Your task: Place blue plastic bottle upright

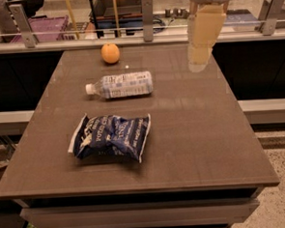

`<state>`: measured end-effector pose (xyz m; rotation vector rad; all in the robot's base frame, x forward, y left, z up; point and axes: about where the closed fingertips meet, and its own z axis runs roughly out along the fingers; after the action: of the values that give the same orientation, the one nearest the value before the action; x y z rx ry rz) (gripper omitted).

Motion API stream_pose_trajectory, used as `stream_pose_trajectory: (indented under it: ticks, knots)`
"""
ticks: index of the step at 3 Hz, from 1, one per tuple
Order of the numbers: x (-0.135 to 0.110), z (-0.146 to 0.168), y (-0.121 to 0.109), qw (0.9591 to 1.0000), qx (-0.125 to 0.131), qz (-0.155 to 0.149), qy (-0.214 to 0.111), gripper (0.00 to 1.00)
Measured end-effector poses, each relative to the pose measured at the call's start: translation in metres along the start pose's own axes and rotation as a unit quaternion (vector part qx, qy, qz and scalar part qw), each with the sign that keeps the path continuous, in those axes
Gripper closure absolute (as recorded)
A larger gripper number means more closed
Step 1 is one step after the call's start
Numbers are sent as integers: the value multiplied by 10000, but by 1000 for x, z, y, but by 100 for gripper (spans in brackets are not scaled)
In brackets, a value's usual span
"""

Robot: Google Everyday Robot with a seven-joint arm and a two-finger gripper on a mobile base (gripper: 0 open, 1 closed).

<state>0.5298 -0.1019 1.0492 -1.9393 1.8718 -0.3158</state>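
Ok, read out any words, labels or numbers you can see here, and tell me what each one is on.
Bottle label: dark print on a pale wrap, too blurred to read.
Chip bag: white lettering across the front, too blurred to read.
Orange: no text.
Gripper, hanging over the far right of the table: no text.
Nothing here can be quoted.

One bottle [121,85], one orange [110,53], one chip bag [111,137], jaws hovering far-right

It looks like a robot lab — a claw [199,59] hangs over the far right of the surface [197,132], metal posts [148,19] behind.
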Motion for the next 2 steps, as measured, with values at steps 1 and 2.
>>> stream_pose_trajectory:
  ticks: [1,2]
  knots:
    - [0,0,0,10000,-1,-2,-3,0]
    - [-22,24,-14,9994,-244,-160,-159,0]
